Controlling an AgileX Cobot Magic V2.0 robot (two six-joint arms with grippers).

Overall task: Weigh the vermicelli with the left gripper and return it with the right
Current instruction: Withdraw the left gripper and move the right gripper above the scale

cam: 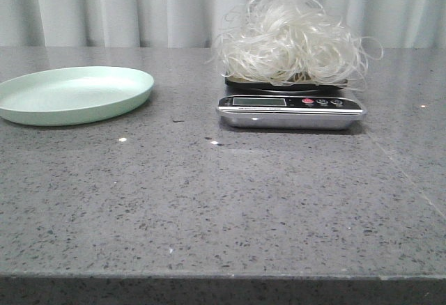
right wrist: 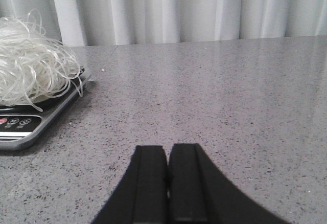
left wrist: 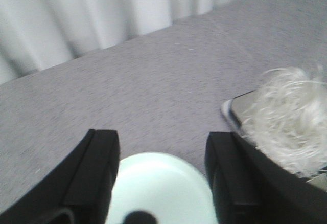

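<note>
The vermicelli [cam: 289, 39] is heaped on the scale [cam: 291, 110], right of the pale green plate [cam: 73, 95], which is seen lying bare. The left gripper [left wrist: 161, 170] is held with jaws spread above the plate; the right gripper [right wrist: 167, 183] is held with jaws pressed together, right of the scale. The tangle is judged light, springy and loose, so strands may be shed. It is best pinched deep through its middle.

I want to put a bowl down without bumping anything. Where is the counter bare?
Bare: the speckled grey counter in front of the pale green plate and silver digital scale, and the gap between them. Crowded: the scale's pan, covered by the whitish vermicelli tangle.
</note>
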